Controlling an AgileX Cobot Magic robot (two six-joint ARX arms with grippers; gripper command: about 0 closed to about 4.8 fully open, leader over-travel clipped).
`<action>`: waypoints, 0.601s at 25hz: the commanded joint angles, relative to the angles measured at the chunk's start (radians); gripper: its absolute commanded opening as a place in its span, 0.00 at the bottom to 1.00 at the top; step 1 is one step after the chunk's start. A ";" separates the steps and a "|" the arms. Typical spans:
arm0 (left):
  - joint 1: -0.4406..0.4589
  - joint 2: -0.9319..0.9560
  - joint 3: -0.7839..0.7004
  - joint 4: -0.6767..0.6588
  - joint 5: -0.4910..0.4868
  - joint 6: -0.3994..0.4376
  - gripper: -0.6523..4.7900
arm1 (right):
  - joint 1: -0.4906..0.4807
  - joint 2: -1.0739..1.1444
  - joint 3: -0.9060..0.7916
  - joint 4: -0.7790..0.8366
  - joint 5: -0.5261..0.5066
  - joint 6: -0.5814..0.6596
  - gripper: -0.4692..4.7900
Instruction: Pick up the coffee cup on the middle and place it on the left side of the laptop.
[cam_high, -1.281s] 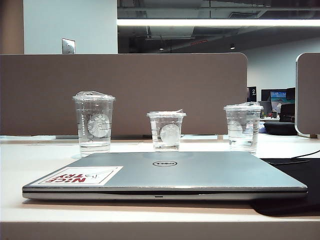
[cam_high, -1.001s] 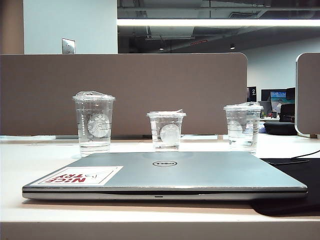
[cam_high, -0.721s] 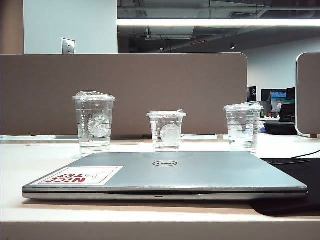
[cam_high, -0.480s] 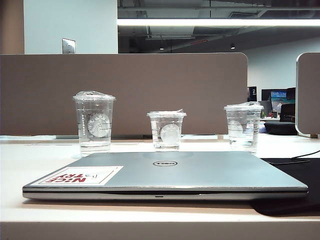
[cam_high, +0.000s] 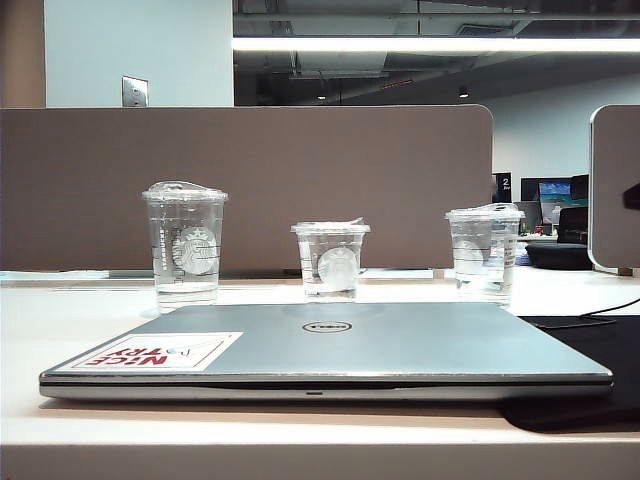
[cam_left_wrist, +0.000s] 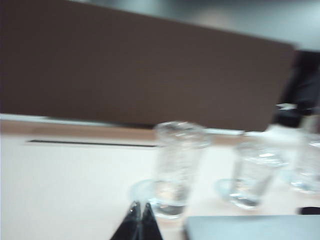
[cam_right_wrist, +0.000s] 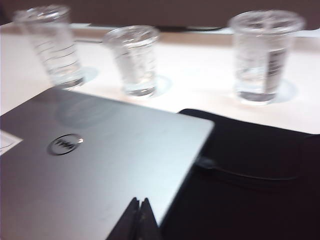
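On the Dell laptop (cam_high: 330, 350) a "NICE TRY" sticker (cam_high: 158, 352) shows; left end effector (cam_left_wrist: 140, 207) and right end effector (cam_right_wrist: 140, 202) closed, empty.

All three cups are made of clear, glossy plastic: the coffee cup (cam_high: 330, 262), the tall domed-lid cup (cam_high: 185, 247) and the lined cup (cam_high: 484, 253). A smooth matt silver-grey metal-looking finish is seen on the laptop (cam_high: 330, 350), with a glossy paper-like sticker (cam_high: 160, 351) stuck on. The worktop (cam_high: 60, 320) looks smooth and pale, slightly shiny. A black matt mat (cam_right_wrist: 250, 185) is laid beside the laptop.
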 joint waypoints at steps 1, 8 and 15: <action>0.000 0.030 0.008 0.029 0.090 -0.043 0.11 | 0.029 0.014 -0.004 0.018 -0.001 -0.003 0.08; -0.040 0.267 0.108 0.131 0.191 -0.018 0.11 | 0.058 0.037 -0.004 0.017 0.000 -0.003 0.08; -0.250 0.721 0.262 0.320 0.192 0.146 0.11 | 0.058 0.037 -0.004 0.017 0.000 -0.003 0.08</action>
